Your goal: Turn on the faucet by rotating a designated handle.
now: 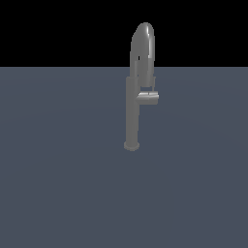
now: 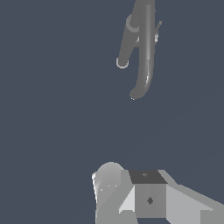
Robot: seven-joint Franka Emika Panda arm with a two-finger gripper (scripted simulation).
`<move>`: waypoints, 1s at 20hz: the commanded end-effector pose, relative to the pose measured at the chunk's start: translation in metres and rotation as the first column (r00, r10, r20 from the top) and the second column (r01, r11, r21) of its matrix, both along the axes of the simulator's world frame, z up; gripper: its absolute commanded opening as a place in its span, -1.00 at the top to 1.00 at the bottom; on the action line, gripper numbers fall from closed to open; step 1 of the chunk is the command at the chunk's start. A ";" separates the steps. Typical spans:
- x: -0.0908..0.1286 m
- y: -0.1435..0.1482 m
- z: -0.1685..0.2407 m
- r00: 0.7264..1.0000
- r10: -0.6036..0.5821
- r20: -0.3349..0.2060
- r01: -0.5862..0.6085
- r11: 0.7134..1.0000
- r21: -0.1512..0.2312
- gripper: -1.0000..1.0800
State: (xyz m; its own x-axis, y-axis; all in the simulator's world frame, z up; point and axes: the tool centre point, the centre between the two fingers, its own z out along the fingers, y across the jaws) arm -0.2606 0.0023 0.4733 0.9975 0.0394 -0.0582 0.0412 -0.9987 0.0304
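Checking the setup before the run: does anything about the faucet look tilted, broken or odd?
Nothing stands out. The faucet stands upright on its base, spout arched overhead, and the handle projects sideways at mid-height, apparently intact.

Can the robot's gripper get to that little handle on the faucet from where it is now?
Probably yes. The handle sticks out from the faucet on the exterior view's right, with nothing near it. In the wrist view the gripper is apart from the faucet, bare floor between them.
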 end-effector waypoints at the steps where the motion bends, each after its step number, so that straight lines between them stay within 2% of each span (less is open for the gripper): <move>1: 0.000 0.000 0.000 1.000 0.000 0.000 0.000 1.000 0.000 1.00; 10: 0.010 0.001 0.000 0.999 -0.029 -0.028 0.029 0.999 0.025 1.00; 15: 0.024 0.002 0.001 0.995 -0.069 -0.070 0.073 0.996 0.060 1.00; 20: 0.046 0.003 0.000 0.983 -0.124 -0.133 0.139 0.984 0.109 1.00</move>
